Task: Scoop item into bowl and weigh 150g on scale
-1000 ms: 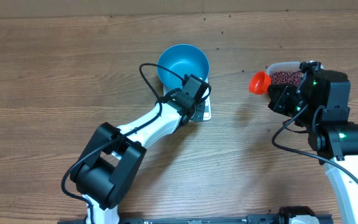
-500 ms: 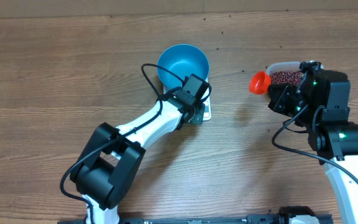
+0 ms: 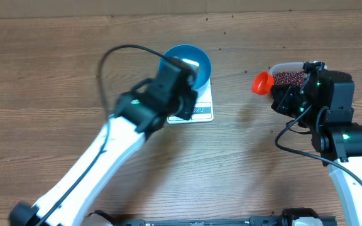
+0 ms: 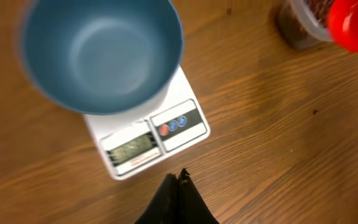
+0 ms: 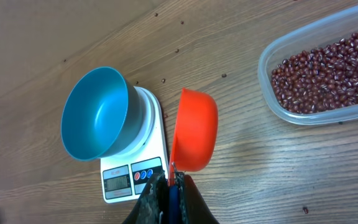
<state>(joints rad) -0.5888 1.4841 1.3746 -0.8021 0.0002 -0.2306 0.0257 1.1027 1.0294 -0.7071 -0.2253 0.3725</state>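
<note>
Overhead view first, says Mia: where does everything sit?

Tom: The bowl (image 3: 198,61) stands on the scale (image 3: 200,113) in the upper middle of the frame, so I judge that whatever goes in gets weighed directly. The beans (image 3: 288,78) lie in a clear tub (image 3: 280,65) at the upper right, well apart from the bowl, which is empty.

Mia: And the arms?

Tom: The right end effector (image 5: 173,179) is clenched on the handle of an orange-red scoop (image 5: 194,130), which hangs between scale and tub, turned on edge. The left end effector (image 4: 180,179) is clenched on nothing, fingers pressed together. It is rising fast away from the scale's button edge.

Mia: Why there?

Tom: My guess is that it tended the buttons, perhaps zeroing with the bowl on (a sensible order). No bean has reached the bowl, so the scooping is not yet begun.

Mia: What can't you make out?

Tom: The display is blurred in the left wrist view and too small in the right wrist view, so I cannot read it. I cannot see inside the scoop. From overhead the left arm covers part of bowl and scale, and the right arm hides much of the tub.
</note>
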